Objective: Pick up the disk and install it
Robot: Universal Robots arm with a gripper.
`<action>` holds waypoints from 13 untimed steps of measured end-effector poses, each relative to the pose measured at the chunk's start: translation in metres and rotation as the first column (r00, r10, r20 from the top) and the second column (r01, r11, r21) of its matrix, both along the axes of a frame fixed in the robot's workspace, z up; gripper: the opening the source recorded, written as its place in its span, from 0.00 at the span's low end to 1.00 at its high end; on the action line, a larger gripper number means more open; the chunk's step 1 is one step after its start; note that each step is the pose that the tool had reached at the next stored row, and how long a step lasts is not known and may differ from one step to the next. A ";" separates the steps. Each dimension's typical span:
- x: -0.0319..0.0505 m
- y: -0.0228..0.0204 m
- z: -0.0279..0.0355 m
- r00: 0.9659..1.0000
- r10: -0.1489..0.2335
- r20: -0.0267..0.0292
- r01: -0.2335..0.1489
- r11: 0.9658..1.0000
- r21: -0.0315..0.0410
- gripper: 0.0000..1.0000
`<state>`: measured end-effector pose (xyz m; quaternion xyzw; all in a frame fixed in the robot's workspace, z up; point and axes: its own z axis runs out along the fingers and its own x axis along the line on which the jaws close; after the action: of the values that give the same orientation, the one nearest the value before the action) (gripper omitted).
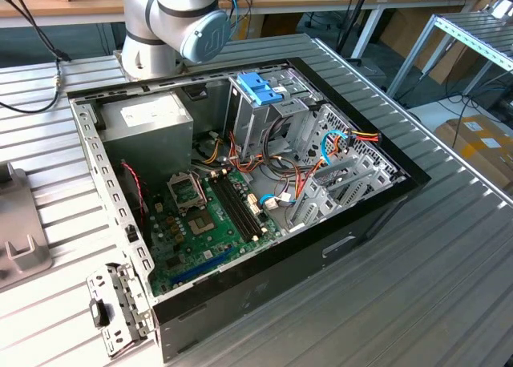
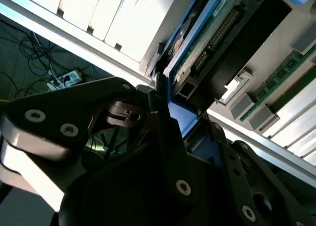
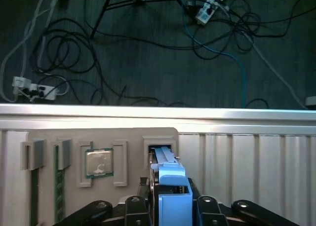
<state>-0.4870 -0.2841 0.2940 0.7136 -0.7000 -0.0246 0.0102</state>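
Note:
In both wrist views the disk (image 3: pixel 168 157) stands on edge between my black fingers, its light blue carrier rail (image 3: pixel 174 186) facing the first wrist camera. The second wrist view shows its green circuit board (image 2: pixel 205 41) and a blue rail. My gripper (image 3: pixel 170 185) is closing on the disk, one finger on each flat side. The disk's far end is at a slot of a grey holder tray (image 3: pixel 131 137); I cannot tell whether it still rests in it. In the exterior view the arm's base (image 1: pixel 172 26) stands behind the open computer case (image 1: pixel 264 255).
The holder tray also carries a processor chip (image 3: pixel 99 163) and memory sticks (image 3: pixel 58 186). Beyond the ribbed table's edge (image 3: pixel 237 115) lie floor cables. Inside the case are a drive cage with a blue bracket (image 1: pixel 260 86), a grey power supply (image 1: pixel 152 118) and the motherboard (image 1: pixel 204 215).

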 end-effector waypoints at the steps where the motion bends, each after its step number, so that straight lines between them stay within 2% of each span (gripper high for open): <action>1: 0.0000 0.0000 -0.0001 1.000 0.000 0.000 0.000 1.000 0.000 0.37; 13: 0.0000 0.0000 -0.0003 1.000 0.000 0.000 0.000 1.000 0.000 0.37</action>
<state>-0.4870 -0.2841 0.2937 0.7136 -0.7000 -0.0246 0.0101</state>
